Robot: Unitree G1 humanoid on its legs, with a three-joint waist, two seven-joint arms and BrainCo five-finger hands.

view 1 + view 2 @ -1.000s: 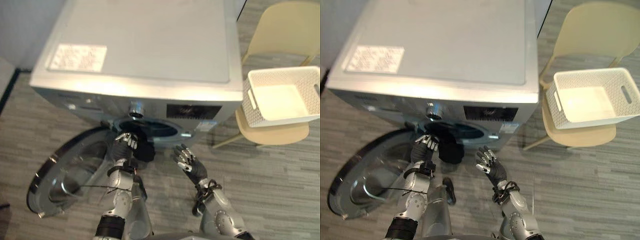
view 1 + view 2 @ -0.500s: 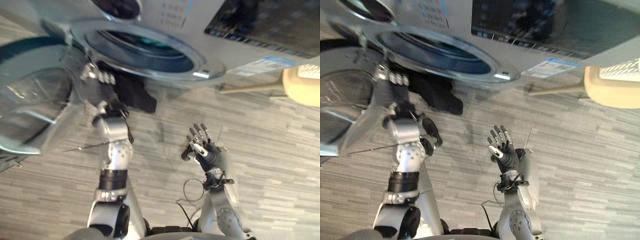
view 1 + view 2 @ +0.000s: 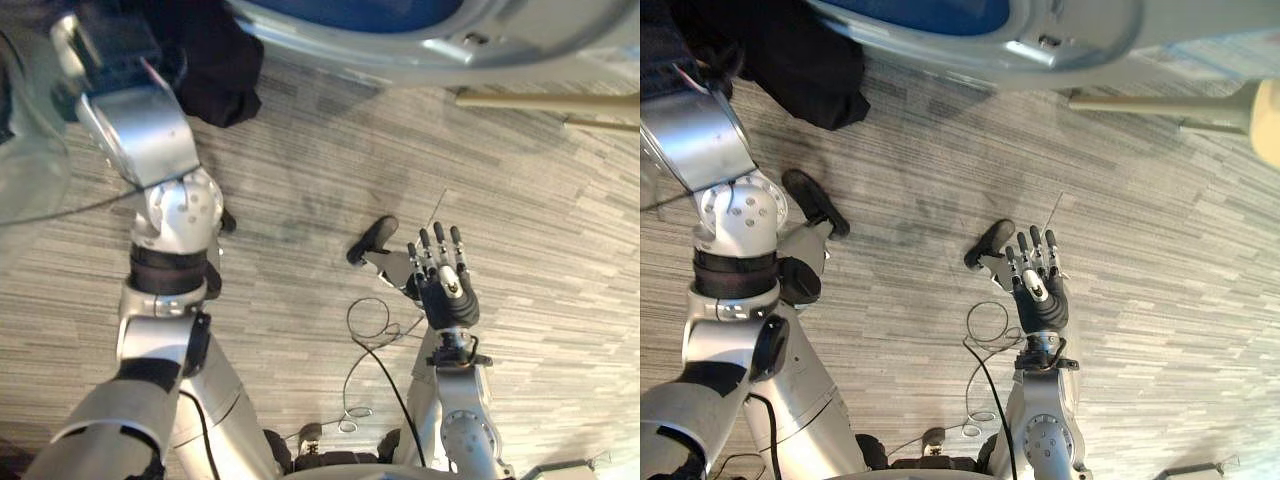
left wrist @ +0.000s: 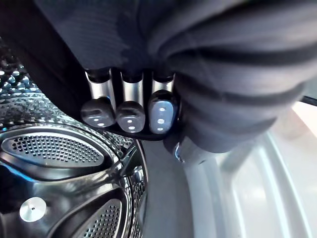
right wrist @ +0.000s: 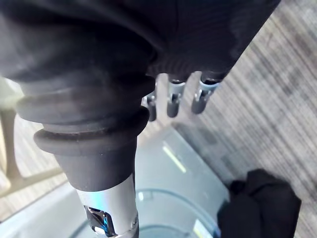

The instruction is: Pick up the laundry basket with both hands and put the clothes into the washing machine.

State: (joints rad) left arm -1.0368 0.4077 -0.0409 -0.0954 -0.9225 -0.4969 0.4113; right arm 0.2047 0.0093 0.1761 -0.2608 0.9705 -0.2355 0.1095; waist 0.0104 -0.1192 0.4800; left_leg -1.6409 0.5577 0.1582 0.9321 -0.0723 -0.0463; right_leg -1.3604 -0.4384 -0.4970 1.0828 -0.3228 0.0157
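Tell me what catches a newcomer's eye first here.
A black garment hangs at the mouth of the washing machine, upper left, gripped by the left robot hand before the shiny steel drum. The right robot hand hovers open above the grey floor.

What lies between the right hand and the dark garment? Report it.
Grey plank floor lies between the right hand and the dark garment, as the left eye view shows.

My arms (image 3: 150,130) are silver-grey, black-banded; right hand (image 3: 447,295) and left hand (image 4: 130,99) wear dark ribbed covers (image 5: 84,99), with silver dark-tipped fingers (image 3: 440,245).
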